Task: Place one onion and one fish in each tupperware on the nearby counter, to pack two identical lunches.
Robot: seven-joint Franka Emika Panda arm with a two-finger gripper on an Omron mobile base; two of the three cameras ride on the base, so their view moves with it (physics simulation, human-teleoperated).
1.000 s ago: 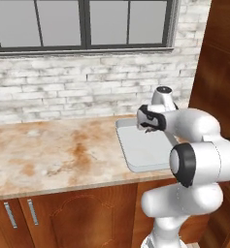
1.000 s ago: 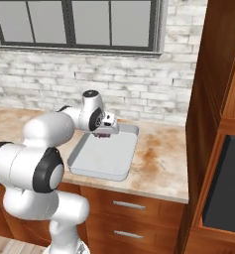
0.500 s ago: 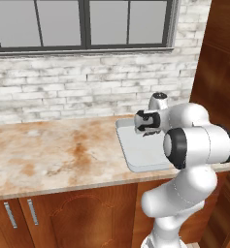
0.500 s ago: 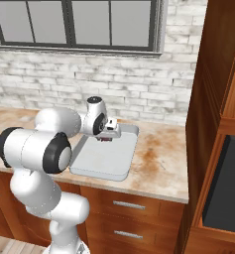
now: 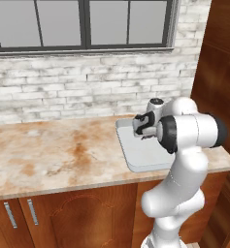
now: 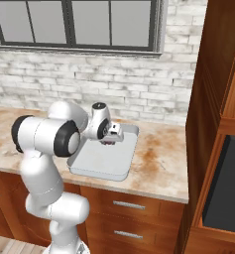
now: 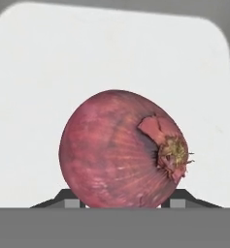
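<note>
1. The counter runs from the left under the brick wall and window; its stone top sits over wooden cabinets.
2. The pale grey tray lies flat on the counter's right part, its long axis running from the front edge back toward the wall; in the right base view the tray sits between the arm and a bare stretch of counter.
3. The gripper hangs over the tray's rear half, close to the wall side, pointing down at it; in the right base view the gripper has a dark red spot beneath it.
4. The onion sits between the two fingertips in the hand view, over the tray's pale floor.
5. The onion's root end with its dry tuft points to the right of the hand view, so its axis lies roughly across the jaws.
6. The fingers flank the onion at a middling gap; I cannot tell whether they press on it.
</note>
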